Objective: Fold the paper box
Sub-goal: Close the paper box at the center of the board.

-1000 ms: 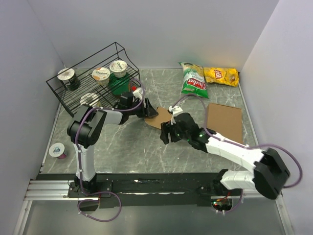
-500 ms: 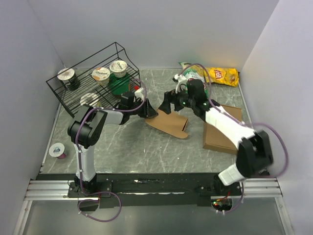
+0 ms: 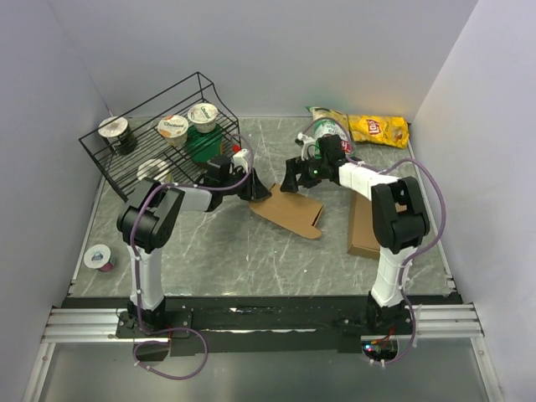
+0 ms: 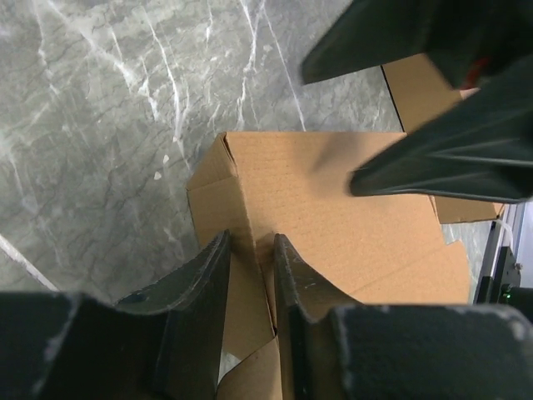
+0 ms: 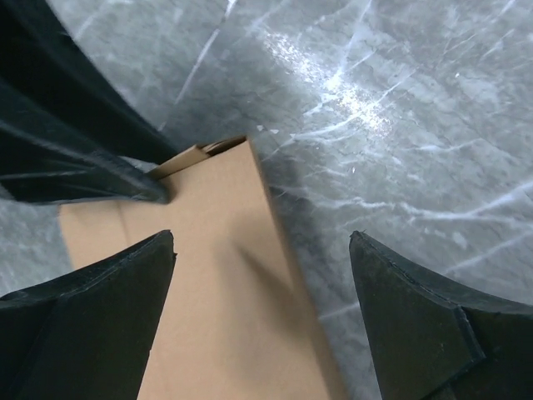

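Around the table (image 3: pixel 218 251) middle, left gripper (image 4: pixel 250 242) pinches the box (image 4: pixel 350 208) flap, right gripper (image 5: pixel 262 242) gapes; yanking could tear it.

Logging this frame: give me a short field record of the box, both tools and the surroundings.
paper box: mid-table, mostly flat
left tool: closed on a flap at the box's left end
right tool: open above the box's far edge, holding nothing
cardboard slab: right of the box, partly hidden
wire rack: back left
green chip bag, yellow chip bag: back right
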You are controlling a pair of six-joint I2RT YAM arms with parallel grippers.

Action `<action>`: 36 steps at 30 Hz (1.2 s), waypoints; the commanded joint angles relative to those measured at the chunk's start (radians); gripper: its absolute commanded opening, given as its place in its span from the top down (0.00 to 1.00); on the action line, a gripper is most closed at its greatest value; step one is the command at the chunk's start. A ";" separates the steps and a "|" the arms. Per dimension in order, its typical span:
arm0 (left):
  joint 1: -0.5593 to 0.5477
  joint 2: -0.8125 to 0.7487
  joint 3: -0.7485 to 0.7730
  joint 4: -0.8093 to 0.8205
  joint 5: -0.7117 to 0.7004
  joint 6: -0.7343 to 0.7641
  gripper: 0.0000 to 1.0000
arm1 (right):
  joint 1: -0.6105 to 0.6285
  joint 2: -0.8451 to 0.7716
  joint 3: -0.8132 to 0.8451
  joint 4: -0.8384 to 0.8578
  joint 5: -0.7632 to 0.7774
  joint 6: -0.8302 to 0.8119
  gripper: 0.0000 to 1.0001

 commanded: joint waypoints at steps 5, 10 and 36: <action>-0.008 0.061 0.099 -0.084 -0.002 0.084 0.69 | 0.011 -0.002 -0.027 0.005 -0.052 -0.003 0.21; -0.008 0.086 0.164 -0.115 0.013 0.103 0.68 | 0.023 -0.058 -0.135 0.075 -0.014 0.068 0.38; -0.008 -0.021 0.156 -0.213 -0.047 0.150 0.53 | 0.132 -0.138 -0.266 0.160 0.307 0.158 0.49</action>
